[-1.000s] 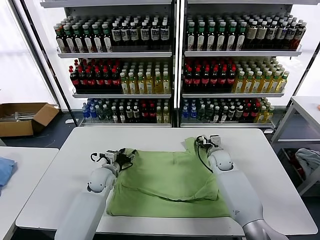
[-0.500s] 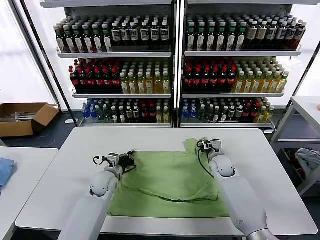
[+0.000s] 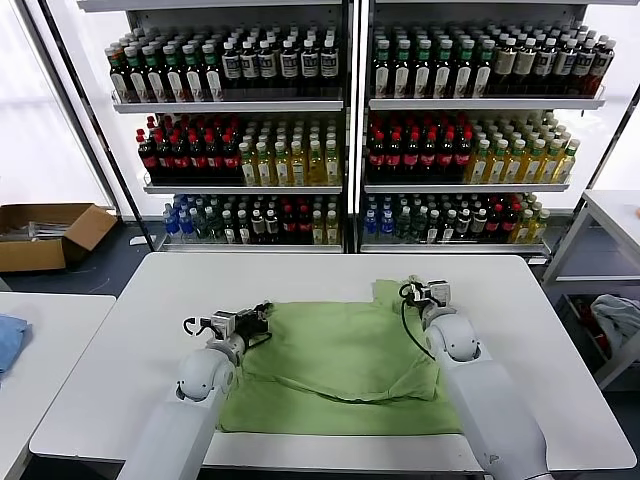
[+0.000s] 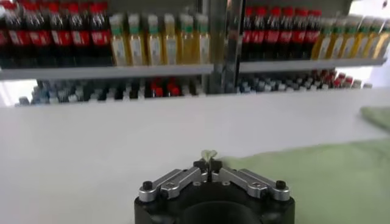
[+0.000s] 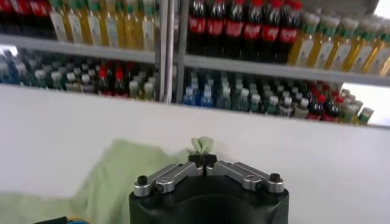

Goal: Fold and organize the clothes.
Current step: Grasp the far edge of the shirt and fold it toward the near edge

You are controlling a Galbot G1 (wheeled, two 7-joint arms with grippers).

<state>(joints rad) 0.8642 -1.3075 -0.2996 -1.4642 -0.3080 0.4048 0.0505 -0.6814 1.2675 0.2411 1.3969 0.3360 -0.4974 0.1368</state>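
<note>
While the light green soft cotton shirt (image 3: 340, 360) lies half-folded, both grippers pinch it. The left gripper (image 4: 209, 163) and right gripper (image 5: 203, 157) each clench fabric between closed fingertips. Next likely calls for carrying both pinches together.

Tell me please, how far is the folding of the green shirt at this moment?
It looks like an early stage. Done: the green shirt lies on the white table with one loose fold across its middle. In hand: the left gripper and the right gripper each pinch a bit of cloth at the shirt's far edge. Left: no neat, compact fold shows yet, so most of the folding remains.
</note>
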